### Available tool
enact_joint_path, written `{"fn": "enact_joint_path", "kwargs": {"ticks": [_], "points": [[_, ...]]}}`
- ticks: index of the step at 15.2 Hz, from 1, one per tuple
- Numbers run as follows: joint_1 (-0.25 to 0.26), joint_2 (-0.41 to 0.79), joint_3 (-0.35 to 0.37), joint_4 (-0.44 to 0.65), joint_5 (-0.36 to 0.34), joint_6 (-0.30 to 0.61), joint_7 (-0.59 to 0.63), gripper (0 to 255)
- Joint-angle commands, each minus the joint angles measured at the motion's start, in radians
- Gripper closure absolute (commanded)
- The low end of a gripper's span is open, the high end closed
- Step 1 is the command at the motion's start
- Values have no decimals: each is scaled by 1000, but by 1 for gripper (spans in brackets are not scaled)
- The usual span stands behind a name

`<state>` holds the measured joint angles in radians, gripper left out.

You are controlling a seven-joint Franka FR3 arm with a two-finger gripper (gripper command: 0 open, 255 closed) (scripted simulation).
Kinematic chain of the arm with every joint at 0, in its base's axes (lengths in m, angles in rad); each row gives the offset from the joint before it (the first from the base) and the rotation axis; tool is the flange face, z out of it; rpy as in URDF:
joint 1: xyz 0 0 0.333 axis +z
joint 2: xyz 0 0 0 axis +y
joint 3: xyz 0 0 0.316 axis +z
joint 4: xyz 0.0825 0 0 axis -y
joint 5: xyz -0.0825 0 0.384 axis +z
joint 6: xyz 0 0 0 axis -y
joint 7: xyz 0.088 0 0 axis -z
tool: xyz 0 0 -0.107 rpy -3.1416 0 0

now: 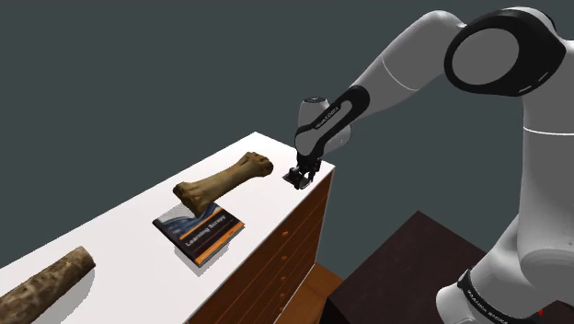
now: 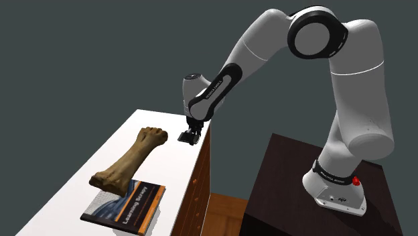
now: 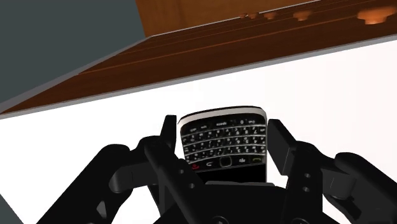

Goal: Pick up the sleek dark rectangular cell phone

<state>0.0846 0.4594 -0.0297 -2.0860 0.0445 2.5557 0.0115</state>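
Observation:
A dark cell phone (image 3: 222, 143) with a small keyboard sits between my two black fingers (image 3: 168, 132), which stand open on either side of it. The gripper (image 3: 222, 137) is open around it. In the shoulder view the gripper (image 1: 296, 175) is around the phone (image 1: 298, 182) at the far corner of the white dresser top (image 1: 267, 147), right by its edge. The second exterior view shows the gripper (image 2: 190, 133) with the phone (image 2: 185, 139) at that same corner. The phone's screen end is hidden under my hand.
A large brown bone (image 1: 225, 182) lies on the top, resting partly on a book (image 1: 200, 230). A rough log (image 1: 41, 285) lies at the shoulder view's lower left. Wooden drawer fronts (image 1: 294, 248) drop below the edge. My dark stand (image 1: 405, 267) is beside the dresser.

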Motion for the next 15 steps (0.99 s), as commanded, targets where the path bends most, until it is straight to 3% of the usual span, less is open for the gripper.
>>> {"fn": "enact_joint_path", "kwargs": {"ticks": [1,15], "points": [[1,-20,-1,-2,-1,-18,1,255],[4,-144,-6,6,-11,-150,9,255]]}}
